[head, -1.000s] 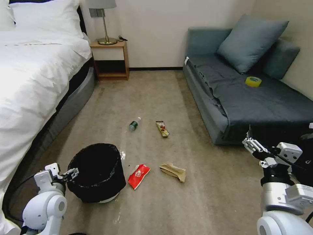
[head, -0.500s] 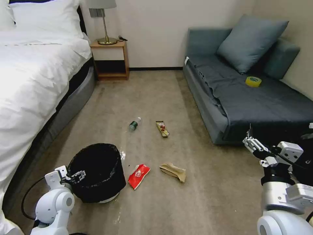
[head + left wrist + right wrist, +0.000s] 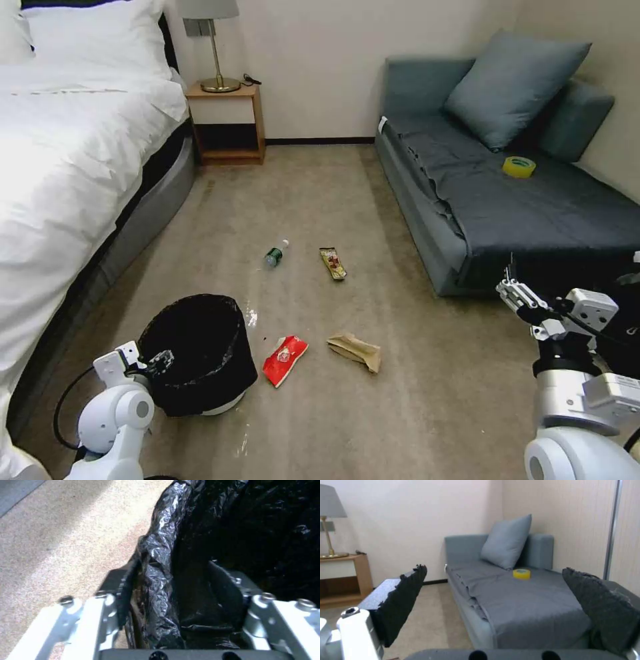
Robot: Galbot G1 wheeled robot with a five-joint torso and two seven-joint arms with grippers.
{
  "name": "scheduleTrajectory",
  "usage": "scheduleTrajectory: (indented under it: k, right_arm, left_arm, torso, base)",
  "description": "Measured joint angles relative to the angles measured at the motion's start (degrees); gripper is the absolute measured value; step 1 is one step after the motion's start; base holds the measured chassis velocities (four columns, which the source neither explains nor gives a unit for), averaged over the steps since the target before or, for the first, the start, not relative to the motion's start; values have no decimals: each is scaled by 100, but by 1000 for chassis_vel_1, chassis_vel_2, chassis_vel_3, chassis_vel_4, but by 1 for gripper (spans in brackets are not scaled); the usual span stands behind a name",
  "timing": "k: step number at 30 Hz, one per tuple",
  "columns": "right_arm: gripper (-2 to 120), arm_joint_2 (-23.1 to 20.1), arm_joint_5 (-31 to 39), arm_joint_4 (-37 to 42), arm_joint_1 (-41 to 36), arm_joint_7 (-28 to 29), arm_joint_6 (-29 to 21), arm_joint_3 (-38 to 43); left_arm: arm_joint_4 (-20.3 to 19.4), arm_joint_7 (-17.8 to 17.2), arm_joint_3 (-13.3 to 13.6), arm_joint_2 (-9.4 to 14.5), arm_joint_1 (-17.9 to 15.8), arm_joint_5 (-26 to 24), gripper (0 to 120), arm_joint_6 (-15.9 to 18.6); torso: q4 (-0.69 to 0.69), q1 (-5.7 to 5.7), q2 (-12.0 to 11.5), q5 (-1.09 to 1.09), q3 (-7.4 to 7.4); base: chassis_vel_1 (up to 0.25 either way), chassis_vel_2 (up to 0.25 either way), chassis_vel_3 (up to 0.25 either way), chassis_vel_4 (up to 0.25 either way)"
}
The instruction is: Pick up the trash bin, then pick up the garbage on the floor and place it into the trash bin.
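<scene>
Two claws are showing near the robot. The left claw (image 3: pixel 160 361) is straddling the near rim of the trash bin (image 3: pixel 200 353), one finger inside the black bag and one outside; in the left wrist view the fingers (image 3: pixel 230 590) are standing on both sides of the rim, not yet pressing it. The bin is standing upright on the floor beside the bed (image 3: pixel 67 167). The right claw (image 3: pixel 517 293) is waiting wide apart and empty, near the sofa (image 3: pixel 520 207). Farther out, the red packet (image 3: pixel 284 359) and the paper bag (image 3: pixel 355 350) are lying just right of the bin, then the bottle (image 3: pixel 274 254) and the long wrapper (image 3: pixel 333 263), its long axis pointing away from the robot.
</scene>
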Motion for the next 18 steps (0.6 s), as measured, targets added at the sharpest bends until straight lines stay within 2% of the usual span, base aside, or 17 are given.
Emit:
scheduleTrajectory:
  k: [2,3,7,9,12,18]
  right_arm:
    - [100,2,-8,1,-13,-2,26,12]
    - [100,2,-8,1,-13,-2,26,12]
    - [100,-5,-9,28,-43,-4,69,48]
    - [100,-6,-9,36,-44,-5,78,51]
    - [100,-6,-11,66,-59,-6,90,50]
    - [100,-22,2,126,-70,-6,96,53]
  left_arm:
    - [6,-17,-1,-2,7,-71,44,-1]
    - [6,-17,-1,-2,7,-71,44,-1]
    - [-49,-70,-21,-5,50,-225,26,0]
    - [-73,-92,-29,-5,61,-287,22,2]
    - [-118,-131,-67,-5,84,-415,8,14]
    - [-177,-161,-181,-15,90,-569,5,39]
  torso:
    - [0,0,0,-1,0]
    - [0,0,0,-1,0]
    - [0,0,0,-4,1]
    - [0,0,0,-5,1]
    - [0,0,-1,-7,2]
    - [-2,1,-2,-13,3]
  base:
    - [0,0,0,0]
    - [0,0,0,0]
    - [0,0,0,0]
    - [0,0,0,0]
    - [0,0,0,0]
    - [0,0,0,0]
